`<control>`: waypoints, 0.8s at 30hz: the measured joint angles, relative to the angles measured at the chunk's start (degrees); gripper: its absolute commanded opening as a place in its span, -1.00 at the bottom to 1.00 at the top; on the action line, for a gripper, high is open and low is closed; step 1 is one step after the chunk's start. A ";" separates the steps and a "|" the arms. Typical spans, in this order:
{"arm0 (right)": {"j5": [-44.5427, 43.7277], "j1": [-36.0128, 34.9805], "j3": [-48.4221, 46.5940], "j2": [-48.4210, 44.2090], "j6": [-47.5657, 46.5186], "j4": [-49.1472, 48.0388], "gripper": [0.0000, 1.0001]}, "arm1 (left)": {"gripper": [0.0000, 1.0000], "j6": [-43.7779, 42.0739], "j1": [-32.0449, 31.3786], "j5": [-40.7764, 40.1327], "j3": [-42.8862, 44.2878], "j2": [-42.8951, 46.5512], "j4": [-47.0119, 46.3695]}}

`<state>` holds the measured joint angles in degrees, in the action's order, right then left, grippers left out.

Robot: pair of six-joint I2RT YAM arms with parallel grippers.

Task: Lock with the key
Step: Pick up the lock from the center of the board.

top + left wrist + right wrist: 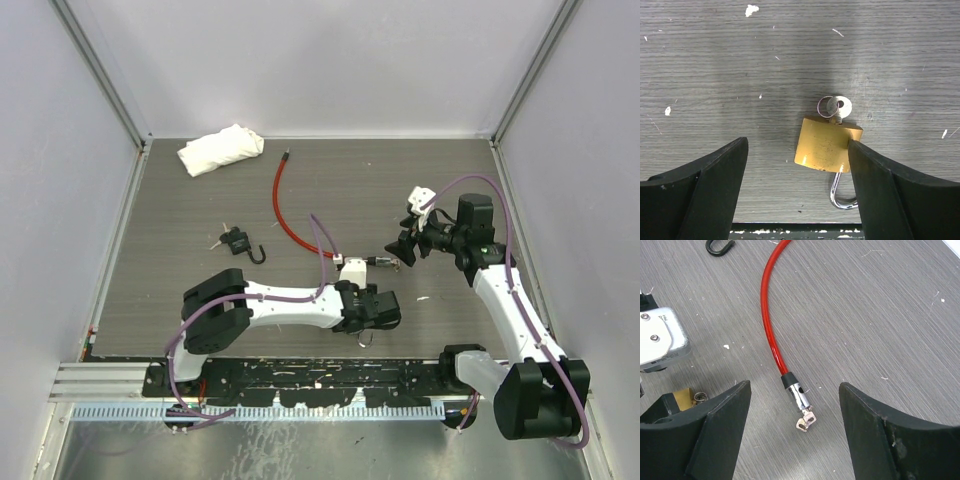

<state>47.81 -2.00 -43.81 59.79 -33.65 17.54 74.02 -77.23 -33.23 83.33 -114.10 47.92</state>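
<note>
My left gripper [797, 147] stands with fingers [880, 185] apart, one touching the padlock [826, 145] at lower centre of its frame, key [841, 107] seated. I judge closing off-centre could shove the padlock aside. My right gripper [795, 390] hangs open above the red cable [767, 315].

Brass-yellow padlock [822, 145], silver key [844, 107], red cable [763, 295], grey wood-grain table [715, 65], white cloth [221, 149]

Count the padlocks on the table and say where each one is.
2. A brass padlock with a key in it lies between the fingers of the left gripper. A black padlock lies farther left, nearer the white cloth. Others may be hidden.
</note>
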 measured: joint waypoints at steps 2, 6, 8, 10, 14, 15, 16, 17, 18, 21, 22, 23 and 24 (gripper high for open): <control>0.02 0.00 0.00 0.20 0.04 0.00 0.53 | 0.62 0.07 0.11 0.57 0.00 0.00 -0.07; 0.04 0.00 0.02 0.24 0.42 -0.02 0.53 | 0.58 -0.02 0.31 1.20 0.00 0.00 -0.15; 0.07 0.00 0.02 0.24 0.50 -0.02 0.53 | 0.57 -0.85 0.37 1.60 0.02 0.00 -0.57; 0.09 0.00 0.02 0.24 0.63 -0.02 0.53 | 0.57 -2.38 0.42 2.05 0.07 0.00 -1.31; 0.24 0.04 0.02 0.24 0.66 -0.02 0.53 | 0.58 -5.25 0.44 2.60 0.09 0.00 -2.86; 0.26 0.09 0.02 0.24 0.68 -0.02 0.53 | 0.58 -6.03 0.42 2.78 0.09 0.00 -3.30; 0.28 0.11 0.02 0.24 0.68 -0.04 0.53 | 0.58 -6.64 0.44 3.04 0.09 0.00 -3.80; 0.31 0.13 0.02 0.24 0.70 -0.02 0.53 | 0.57 -7.30 0.44 3.26 0.07 0.00 -4.28; 0.31 0.13 0.02 0.24 0.76 -0.02 0.53 | 0.56 -7.80 0.44 3.56 0.04 0.00 -5.03; 0.33 0.13 0.02 0.24 0.83 -0.02 0.53 | 0.48 -9.14 0.44 4.17 -0.07 -0.04 -6.58; 0.33 0.13 0.02 0.24 0.83 -0.02 0.53 | 0.45 -9.40 0.44 4.31 -0.07 -0.11 -6.86; 0.42 0.15 0.02 0.24 0.83 -0.04 0.53 | 0.40 -9.68 0.46 4.50 -0.07 -0.22 -7.19; 0.48 0.15 0.02 0.24 0.83 -0.02 0.53 | 0.37 -10.01 0.48 4.63 -0.07 -0.35 -7.41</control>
<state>48.29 -1.85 -43.79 60.03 -32.82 17.52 64.01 -76.75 -28.60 83.26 -114.45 40.51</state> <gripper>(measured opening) 0.764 0.736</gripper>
